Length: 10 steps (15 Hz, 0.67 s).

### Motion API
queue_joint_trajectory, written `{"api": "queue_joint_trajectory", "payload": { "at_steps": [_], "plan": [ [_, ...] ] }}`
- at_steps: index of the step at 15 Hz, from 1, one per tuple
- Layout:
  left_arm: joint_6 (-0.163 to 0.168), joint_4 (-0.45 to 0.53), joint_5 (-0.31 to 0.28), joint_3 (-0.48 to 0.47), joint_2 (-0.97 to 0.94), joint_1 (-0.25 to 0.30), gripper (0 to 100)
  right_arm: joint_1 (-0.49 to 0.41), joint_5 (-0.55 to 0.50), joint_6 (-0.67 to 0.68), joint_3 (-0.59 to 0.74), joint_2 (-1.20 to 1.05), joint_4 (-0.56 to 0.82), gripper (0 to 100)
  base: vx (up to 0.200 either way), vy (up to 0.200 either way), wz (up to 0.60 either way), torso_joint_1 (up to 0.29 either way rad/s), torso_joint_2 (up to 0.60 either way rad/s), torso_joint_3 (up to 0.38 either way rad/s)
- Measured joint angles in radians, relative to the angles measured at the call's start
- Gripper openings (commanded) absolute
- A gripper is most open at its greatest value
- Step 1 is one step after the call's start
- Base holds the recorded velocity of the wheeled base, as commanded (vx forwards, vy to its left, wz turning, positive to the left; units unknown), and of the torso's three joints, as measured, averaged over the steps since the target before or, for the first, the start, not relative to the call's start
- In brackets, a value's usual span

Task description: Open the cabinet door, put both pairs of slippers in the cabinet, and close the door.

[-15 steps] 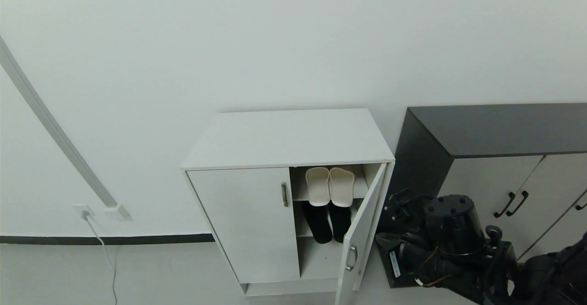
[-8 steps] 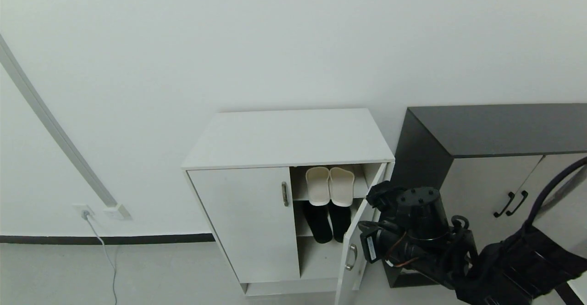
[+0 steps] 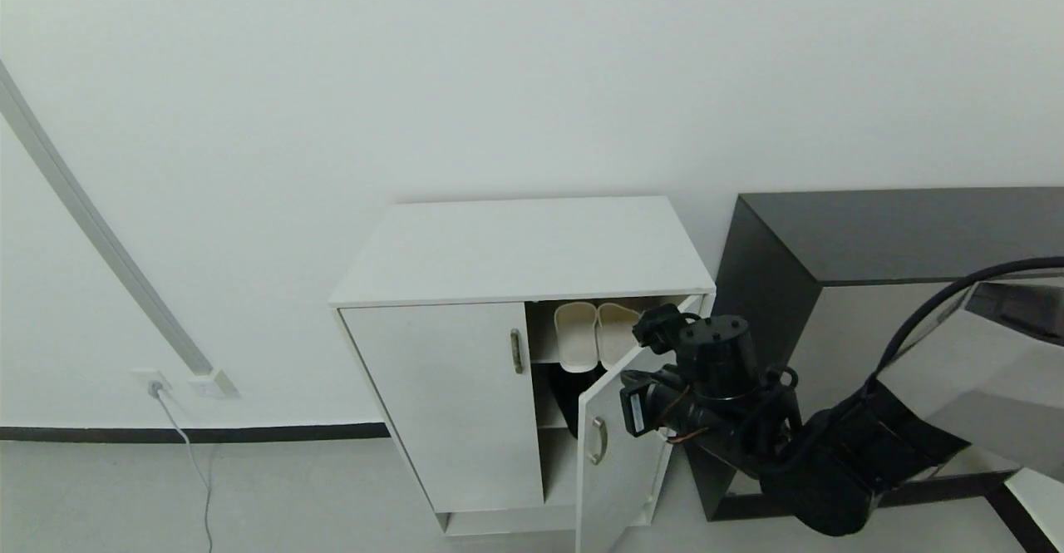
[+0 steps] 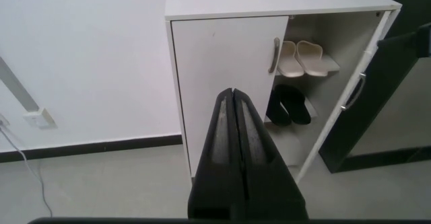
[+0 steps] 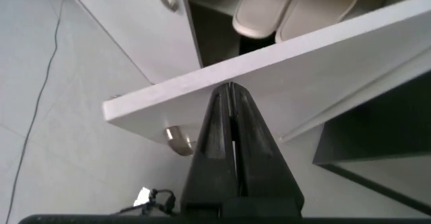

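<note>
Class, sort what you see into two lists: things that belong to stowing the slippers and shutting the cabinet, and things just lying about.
Job: white cabinet; its half-open right door; cream slippers on the upper shelf; black slippers on the shelf below; right gripper, shut, at that door.
Lying about: dark sideboard; wall socket with cable; slanted wall duct.

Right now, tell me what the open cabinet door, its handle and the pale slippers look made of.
Open door: likely white laminated board; flat matte face, thick square edge. Handle: metal, by its grey sheen. Pale slippers: moulded foam or rubber, perhaps; smooth, seamless.
</note>
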Motion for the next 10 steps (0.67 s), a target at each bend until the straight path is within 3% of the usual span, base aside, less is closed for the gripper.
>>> {"api": "queue_joint_trajectory", "payload": {
  "at_steps": [10],
  "plan": [
    [0.0, 0.0, 0.0, 0.0, 0.0, 0.0, 0, -0.061, -0.001, -0.007, -0.265, 0.197, 0.005, 0, 0.0, 0.0, 0.0, 0.0, 0.0, 0.0]
  ]
}}
